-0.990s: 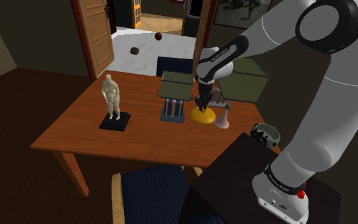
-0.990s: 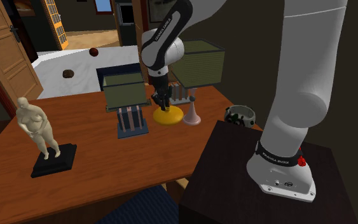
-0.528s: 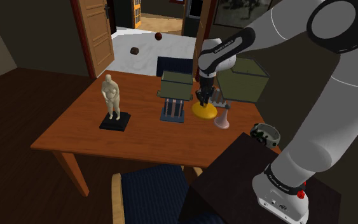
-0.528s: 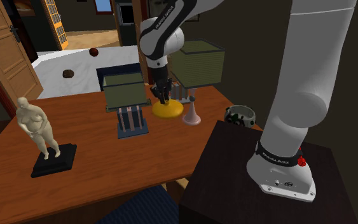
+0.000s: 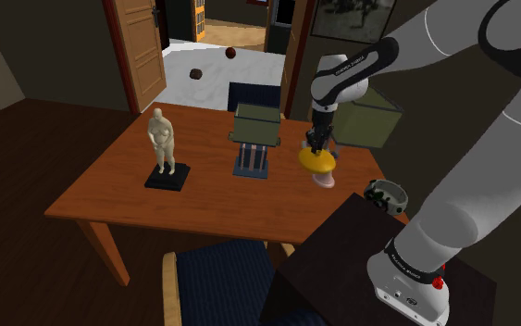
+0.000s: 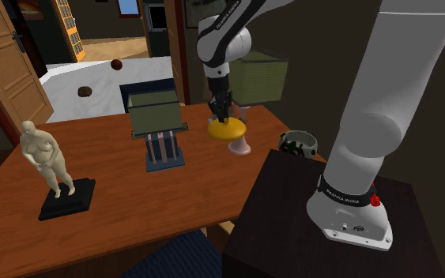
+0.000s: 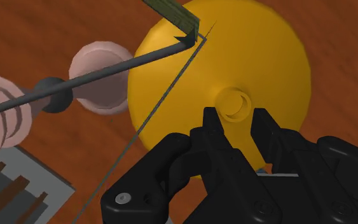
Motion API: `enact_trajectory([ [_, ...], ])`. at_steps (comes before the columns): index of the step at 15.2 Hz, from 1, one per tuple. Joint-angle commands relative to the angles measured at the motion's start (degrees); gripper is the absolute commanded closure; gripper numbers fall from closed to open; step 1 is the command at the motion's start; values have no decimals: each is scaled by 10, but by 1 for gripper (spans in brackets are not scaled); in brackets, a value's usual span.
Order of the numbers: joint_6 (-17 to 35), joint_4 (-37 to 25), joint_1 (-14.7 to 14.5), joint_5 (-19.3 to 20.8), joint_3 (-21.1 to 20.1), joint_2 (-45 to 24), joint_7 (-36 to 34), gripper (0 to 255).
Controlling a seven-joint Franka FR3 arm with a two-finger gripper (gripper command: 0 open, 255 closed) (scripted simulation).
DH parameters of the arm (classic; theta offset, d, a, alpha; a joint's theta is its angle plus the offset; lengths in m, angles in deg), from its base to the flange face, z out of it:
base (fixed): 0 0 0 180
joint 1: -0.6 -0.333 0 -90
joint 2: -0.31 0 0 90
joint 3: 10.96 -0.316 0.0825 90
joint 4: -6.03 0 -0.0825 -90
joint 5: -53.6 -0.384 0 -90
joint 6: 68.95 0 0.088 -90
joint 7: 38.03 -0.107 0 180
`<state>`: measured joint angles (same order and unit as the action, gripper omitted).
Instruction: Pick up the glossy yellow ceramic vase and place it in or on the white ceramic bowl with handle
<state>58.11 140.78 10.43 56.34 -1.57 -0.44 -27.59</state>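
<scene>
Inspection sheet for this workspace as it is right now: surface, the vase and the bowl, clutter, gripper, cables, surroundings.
Surface: brown wooden table, nothing spilled on it.
Job's things: yellow vase appears raised off the table, over the pink pedestal-shaped piece; bowl with handle sits at the table edge near the stand, apart from the vase.
Clutter: figurine on a black base; olive-shaded lamp and another.
Gripper: gripper shut on the vase's narrow neck.
Cables: nothing seen.
Surroundings: open wooden door; blue chair at the table's near side.
</scene>
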Motion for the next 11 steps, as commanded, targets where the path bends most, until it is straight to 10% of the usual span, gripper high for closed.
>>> enact_trajectory([
  [1, -1, 20, 15, 10, 15, 21, 22, 255],
  [11, -3, 82, 92, 69, 94, 97, 137, 255],
])
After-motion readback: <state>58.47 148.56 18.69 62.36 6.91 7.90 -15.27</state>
